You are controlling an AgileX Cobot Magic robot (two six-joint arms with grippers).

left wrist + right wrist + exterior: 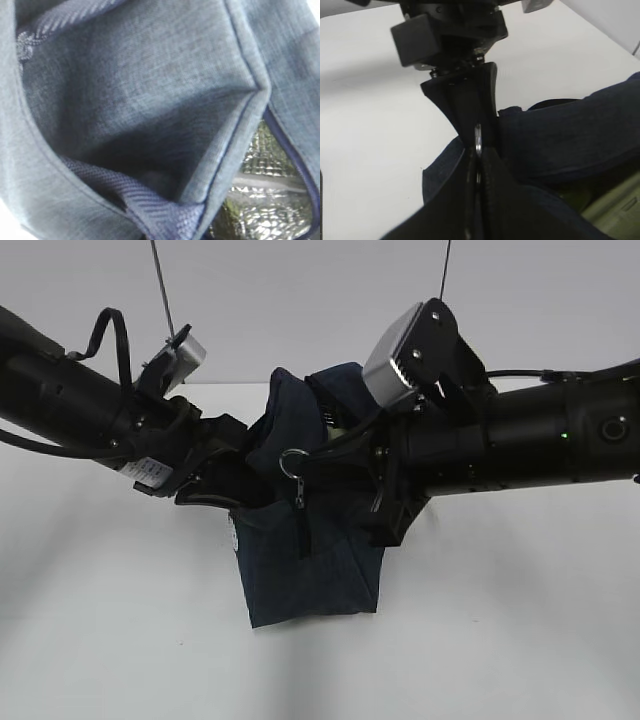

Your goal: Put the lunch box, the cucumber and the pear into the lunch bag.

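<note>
White table [120, 640], matte, plain surface, fills the near and middle of the exterior view; far edge meets a pale wall. Dark navy lunch bag [310, 580] stands on it about centre, base flat on the tabletop, soft shadow around it. A few tiny dark specks on the table, near left of the bag.

matt woven cloth lunch bag [310, 575], crinkled shiny foil lining [260, 200]
</note>
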